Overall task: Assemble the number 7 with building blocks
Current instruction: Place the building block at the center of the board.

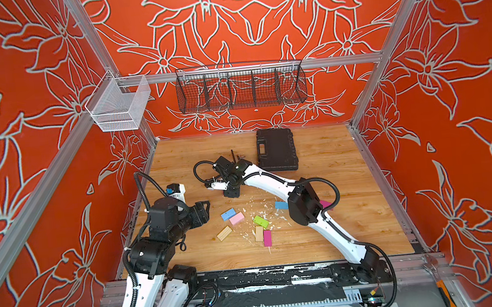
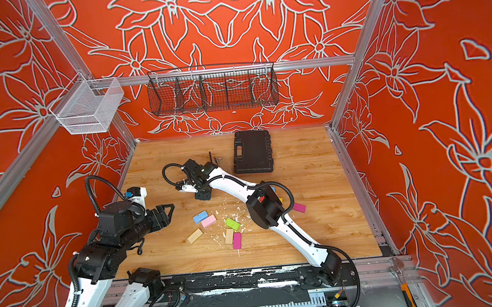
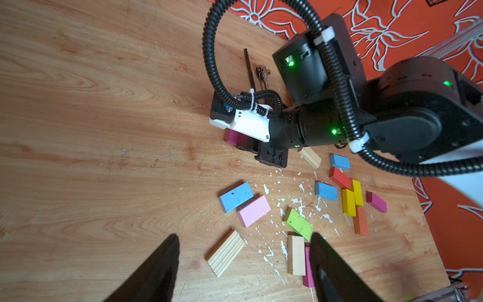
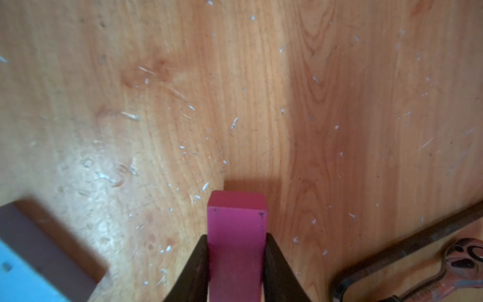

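Currently, your right pincer (image 4: 236,236) is pinching a magenta block (image 4: 236,221) by its long sides. The block's free end juts out past the fingertips, low over bare bench (image 4: 261,91). You cannot tell whether the block touches the wood. Just beside that pincer lie a black hex key (image 3: 250,70) and a small rusty ratchet tool (image 3: 262,74). Farther beyond it sits the black case (image 1: 276,154), lid down.

Your left pincer (image 3: 244,235) is spread wide with nothing between its fingers (image 3: 326,261), and it hangs above the bench. The nearest building blocks lie loose just ahead of its tips:
- a ribbed plain-wood block (image 3: 225,253)
- a blue block (image 3: 236,196) and a pink block (image 3: 254,211), close side by side
- a green block (image 3: 298,224)
- a smooth plain-wood block (image 3: 296,255), with a second magenta block (image 3: 308,266) alongside it, partly hidden behind one finger

Well ahead of the left pincer, back along your right arm from its pincer, lies a second loose group:
- another plain-wood block (image 3: 309,157)
- two more blue blocks (image 3: 339,161) (image 3: 326,191)
- a red block (image 3: 339,178) meeting two yellow blocks (image 3: 349,202) (image 3: 357,193)
- an orange block (image 3: 361,221) at the yellow pair's end
- a third magenta block (image 3: 376,201), a little apart
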`<move>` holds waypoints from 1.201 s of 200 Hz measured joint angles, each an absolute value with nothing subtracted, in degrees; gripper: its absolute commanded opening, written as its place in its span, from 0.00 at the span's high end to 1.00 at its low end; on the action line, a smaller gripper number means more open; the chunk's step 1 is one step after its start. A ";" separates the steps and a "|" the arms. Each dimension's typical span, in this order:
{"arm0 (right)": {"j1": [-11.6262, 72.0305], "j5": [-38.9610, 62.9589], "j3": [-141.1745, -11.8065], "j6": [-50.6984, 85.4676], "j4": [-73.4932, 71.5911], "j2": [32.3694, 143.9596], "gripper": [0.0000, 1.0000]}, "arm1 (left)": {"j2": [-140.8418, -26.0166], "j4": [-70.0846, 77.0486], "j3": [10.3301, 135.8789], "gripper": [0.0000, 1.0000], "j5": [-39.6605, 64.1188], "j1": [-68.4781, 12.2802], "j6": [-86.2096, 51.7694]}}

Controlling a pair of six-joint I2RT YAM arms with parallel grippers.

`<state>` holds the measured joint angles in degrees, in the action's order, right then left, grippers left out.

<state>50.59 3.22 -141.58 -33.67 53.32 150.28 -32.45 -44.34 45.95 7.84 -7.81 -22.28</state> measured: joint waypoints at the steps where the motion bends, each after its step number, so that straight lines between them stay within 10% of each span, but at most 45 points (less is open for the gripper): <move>1: 50.59 3.20 -141.64 -33.67 53.32 150.34 0.76 | -32.45 -44.34 45.95 0.24 7.84 -7.81 -22.28; 60: 50.57 2.66 -143.26 -33.67 53.65 150.54 0.74 | -32.45 -44.31 45.95 0.24 8.03 -7.81 -22.09; 172: 51.07 -1.10 -143.31 -33.30 53.58 150.54 0.24 | -32.36 -44.31 45.95 0.24 8.01 -7.81 -22.09; 240: 51.11 -1.78 -142.80 -28.69 51.96 146.54 0.24 | -32.12 -44.31 45.95 0.24 8.01 -7.81 -22.09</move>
<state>51.11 -1.78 -142.80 -28.69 51.96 146.54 -32.12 -44.31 45.95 8.01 -7.81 -22.09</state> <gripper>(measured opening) 0.764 0.764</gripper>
